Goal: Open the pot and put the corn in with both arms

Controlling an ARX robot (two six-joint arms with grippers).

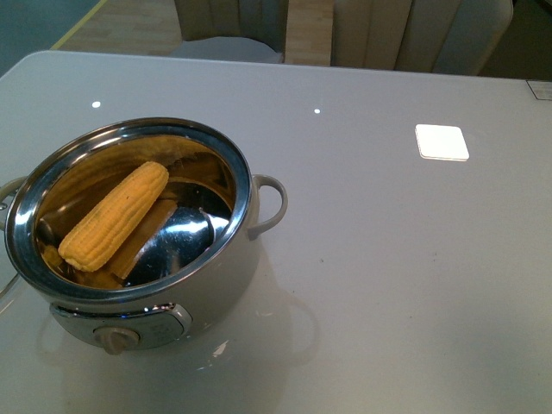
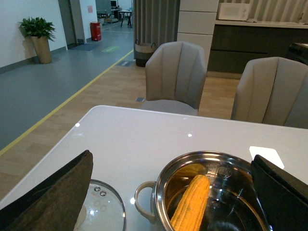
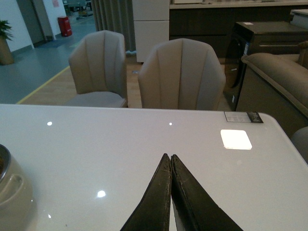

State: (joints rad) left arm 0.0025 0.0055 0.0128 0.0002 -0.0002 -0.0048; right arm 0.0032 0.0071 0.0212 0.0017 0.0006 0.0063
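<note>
The pot (image 1: 226,259) stands open at the near left of the grey table, knob toward me. The yellow corn (image 1: 115,215) lies slanted inside it on the steel bottom. In the left wrist view the pot rim (image 2: 166,178) and the corn (image 2: 191,202) show between my left gripper's (image 2: 171,192) wide-open fingers (image 2: 57,199), which are held high short of the pot and empty. A glass lid (image 2: 103,207) lies on the table beside the pot. My right gripper (image 3: 171,161) is shut and empty above bare table, right of the pot's handle (image 3: 12,190). Neither gripper shows in the front view.
Beige chairs (image 3: 180,74) stand behind the table's far edge. A bright light reflection (image 1: 442,141) lies on the table at the far right. A small label (image 3: 243,117) sits at the far right corner.
</note>
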